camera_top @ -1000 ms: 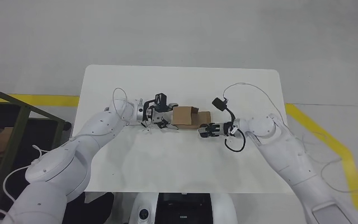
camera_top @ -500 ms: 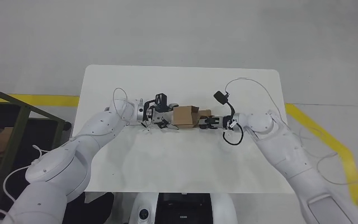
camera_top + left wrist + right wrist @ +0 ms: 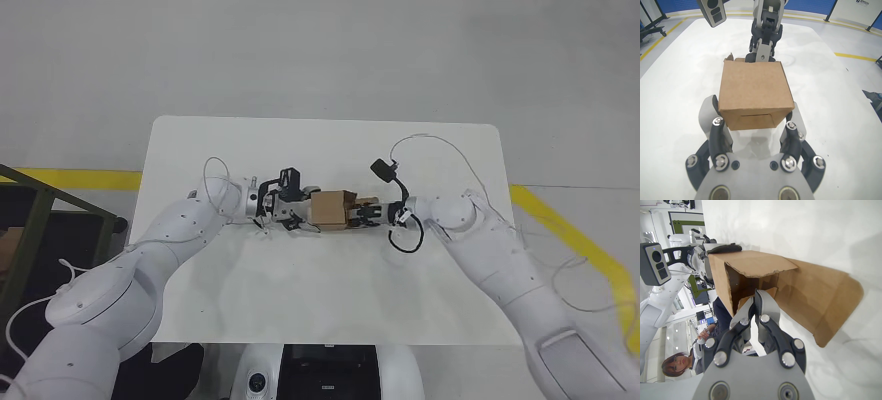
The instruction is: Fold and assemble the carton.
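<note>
The carton (image 3: 330, 208) is held above the centre of the worktop (image 3: 300, 295).
Top view: an arm is meeting it at each end. Left wrist view: the left gripper (image 3: 754, 111) is clamping its closed end. Right wrist view: the right gripper (image 3: 755, 298), fingers pressed together, is poking into its open mouth.

A white rectangular table (image 3: 320, 290) with rounded corners fills the middle of the top view, its long sides running left to right across the frame. One brown cardboard carton (image 3: 330, 208) is held up over it, just above the frame's centre and nearer the table's upper edge than its lower one. The carton is held on its side. Its closed, tucked end (image 3: 753, 119) faces the left of the top view. Its open end (image 3: 745, 283), with ragged flap edges, faces the right, where one broad flap (image 3: 819, 298) is spread out. The tabletop (image 3: 829, 106) shows faint scuffs and a small dark speck (image 3: 847, 69).
</note>
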{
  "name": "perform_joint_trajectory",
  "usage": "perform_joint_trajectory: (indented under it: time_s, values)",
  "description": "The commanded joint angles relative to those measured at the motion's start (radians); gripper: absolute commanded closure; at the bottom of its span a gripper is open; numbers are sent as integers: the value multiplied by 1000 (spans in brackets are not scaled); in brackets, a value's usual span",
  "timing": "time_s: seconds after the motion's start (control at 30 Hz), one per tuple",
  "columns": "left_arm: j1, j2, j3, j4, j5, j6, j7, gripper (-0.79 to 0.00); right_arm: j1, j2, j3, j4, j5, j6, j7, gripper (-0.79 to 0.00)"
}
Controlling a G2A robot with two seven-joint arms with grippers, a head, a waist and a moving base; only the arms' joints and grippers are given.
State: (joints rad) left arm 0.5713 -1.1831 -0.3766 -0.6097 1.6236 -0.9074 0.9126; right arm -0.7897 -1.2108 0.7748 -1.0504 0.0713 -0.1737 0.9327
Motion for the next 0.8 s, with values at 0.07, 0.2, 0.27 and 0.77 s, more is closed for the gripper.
perform_joint_trajectory:
  time_s: [0.07, 0.2, 0.27, 0.77]
  values:
    - [0, -2, 0, -1, 2, -1, -1, -625, 16, -17, -20, 30, 23, -8, 3, 0]
    - [0, -3, 0, 2, 6, -1, -2, -625, 31, -36, -33, 70, 69, 4, 7, 0]
    - [0, -4, -1, 4, 6, 0, 0, -625, 39, -44, -38, 90, 86, 4, 7, 0]
    - [4, -10, -9, 8, 14, 2, 2, -637, 69, -88, -58, 190, 145, -9, 27, 0]
